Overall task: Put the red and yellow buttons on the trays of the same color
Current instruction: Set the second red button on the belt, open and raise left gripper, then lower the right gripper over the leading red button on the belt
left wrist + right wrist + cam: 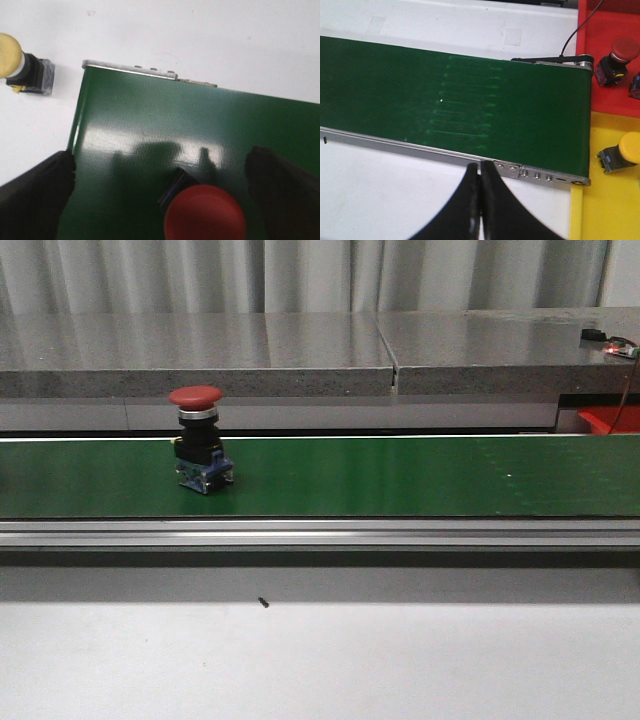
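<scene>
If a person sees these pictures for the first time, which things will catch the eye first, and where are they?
First comes the red button, standing upright on the left part of the green belt; the open left gripper hangs above another red button, nearer the belt's start. At the belt's end, in the right wrist view, lie the red tray and the yellow tray, each already holding a button of its own colour.

A red-capped, black-bodied push button [197,436] stands on the glossy green conveyor belt [400,475] above the white table [320,660].
</scene>
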